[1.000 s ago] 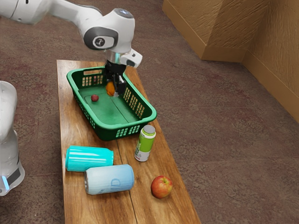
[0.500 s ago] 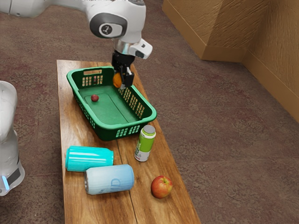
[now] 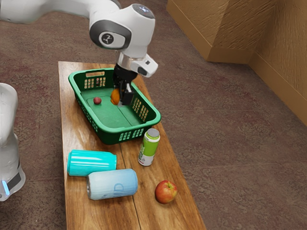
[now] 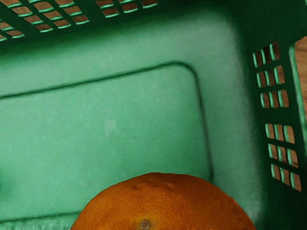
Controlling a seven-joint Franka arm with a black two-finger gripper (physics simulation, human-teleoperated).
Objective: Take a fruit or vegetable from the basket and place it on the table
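Exterior view, upper left: black two-finger hand point(image 3: 123, 99) pinches round orange fruit point(image 3: 115, 97) over floor of green plastic basket point(image 3: 115, 130), partly hiding it. Wrist view's lower edge cuts fruit off.

The Franka arm point(image 3: 53, 9) enters at the exterior view's upper left, its white forearm nearly level, then bends down at the bulky wrist point(image 3: 136, 31). A dark oval panel with a round emblem point(image 3: 106, 38) marks the wrist's side, and a small white block point(image 3: 147, 66) juts out below, toward the exterior view's right. Beneath it the black gripper point(image 3: 122, 98) hangs, pointing down with a slight tilt, its fingers point(image 3: 127, 98) apart and closed on their load. At the exterior view's left edge stands a rounded white column point(image 3: 7, 143), with a dark band and a blue light near its foot.
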